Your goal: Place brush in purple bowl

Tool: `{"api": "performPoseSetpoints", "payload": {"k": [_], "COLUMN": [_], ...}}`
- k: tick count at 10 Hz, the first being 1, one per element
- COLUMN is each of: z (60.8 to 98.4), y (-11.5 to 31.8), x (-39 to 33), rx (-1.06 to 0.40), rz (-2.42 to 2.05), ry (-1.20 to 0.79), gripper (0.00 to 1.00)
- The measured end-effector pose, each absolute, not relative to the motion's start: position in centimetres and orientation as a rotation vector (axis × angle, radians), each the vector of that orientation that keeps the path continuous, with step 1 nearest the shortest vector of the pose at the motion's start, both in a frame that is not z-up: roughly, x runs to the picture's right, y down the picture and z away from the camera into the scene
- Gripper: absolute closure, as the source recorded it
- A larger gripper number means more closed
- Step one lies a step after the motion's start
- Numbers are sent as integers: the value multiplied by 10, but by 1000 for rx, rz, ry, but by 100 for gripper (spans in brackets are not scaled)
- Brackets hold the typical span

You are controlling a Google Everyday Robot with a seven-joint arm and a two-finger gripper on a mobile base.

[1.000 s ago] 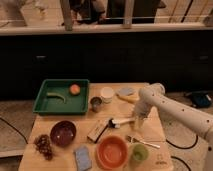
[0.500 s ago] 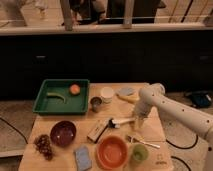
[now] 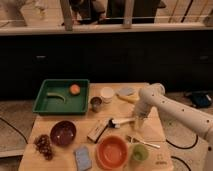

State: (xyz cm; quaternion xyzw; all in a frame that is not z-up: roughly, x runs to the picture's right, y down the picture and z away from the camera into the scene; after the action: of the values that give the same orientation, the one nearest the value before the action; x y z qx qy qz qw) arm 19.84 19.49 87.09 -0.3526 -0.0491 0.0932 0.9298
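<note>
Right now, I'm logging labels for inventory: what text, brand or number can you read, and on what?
None readable.
Small mark on the table, near right corner: too small to read.
The pincer, over the brush handle, shows no text.

Brush [image 3: 121, 121], purple bowl [image 3: 63, 133], tray [image 3: 50, 103] on table [image 3: 80, 123]

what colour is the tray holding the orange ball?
Green tray, in the camera view. The gripper is down at the brush handle's end.
</note>
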Motion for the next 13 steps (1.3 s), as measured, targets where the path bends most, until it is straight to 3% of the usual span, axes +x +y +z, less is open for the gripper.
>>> {"api": "performPoseSetpoints", "payload": {"k": [8,10,13], "z": [862,862,862], "y": [201,204,209], "x": [178,172,166], "rx": [-701,-706,-719], "rz": [-11,-63,-123], "ry": [-229,-251,-276], "gripper": [21,33,65]}}
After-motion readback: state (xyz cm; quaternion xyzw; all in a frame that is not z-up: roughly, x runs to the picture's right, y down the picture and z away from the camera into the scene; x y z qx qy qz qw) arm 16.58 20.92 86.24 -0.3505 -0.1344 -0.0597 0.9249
